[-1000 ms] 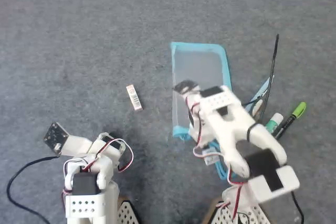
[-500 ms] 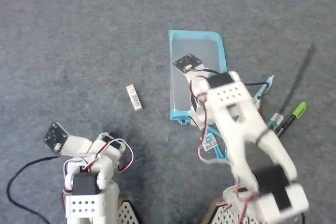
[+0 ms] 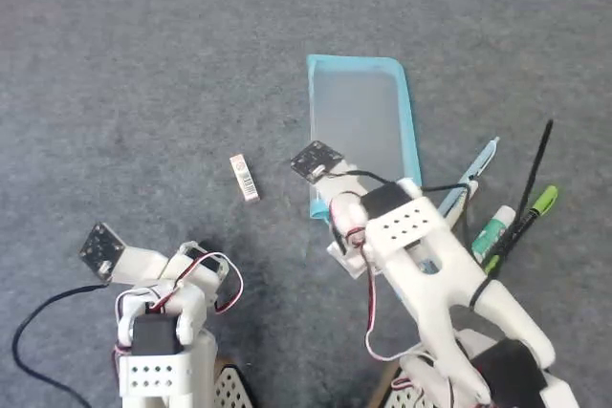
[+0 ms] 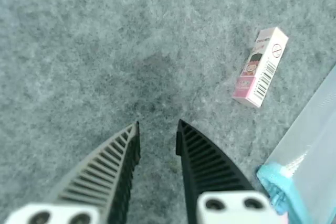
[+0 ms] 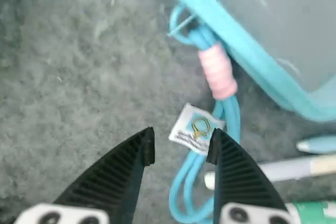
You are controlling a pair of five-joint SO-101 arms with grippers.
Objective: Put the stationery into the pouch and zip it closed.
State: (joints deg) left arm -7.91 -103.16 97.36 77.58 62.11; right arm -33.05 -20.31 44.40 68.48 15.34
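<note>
- The translucent rectangular pouch with turquoise trim (image 3: 359, 126) lies flat on the grey carpet (image 3: 143, 93); it looks empty.
- The small pink-and-white box (image 3: 245, 178) lies apart from the pouch on one side; the pale blue pen (image 3: 470, 177) and green highlighter (image 3: 537, 205) lie near its other side.
- The right gripper (image 5: 181, 142), jaws spread and empty, hangs over the pouch's turquoise pull cord (image 5: 229, 109).
- The left gripper (image 4: 157, 129), slightly parted, holds nothing on the pouch's box side.
- Likely step: opening the zip; next, the right jaws should drop and pinch the cord near its pink bead (image 5: 216, 71).
</note>
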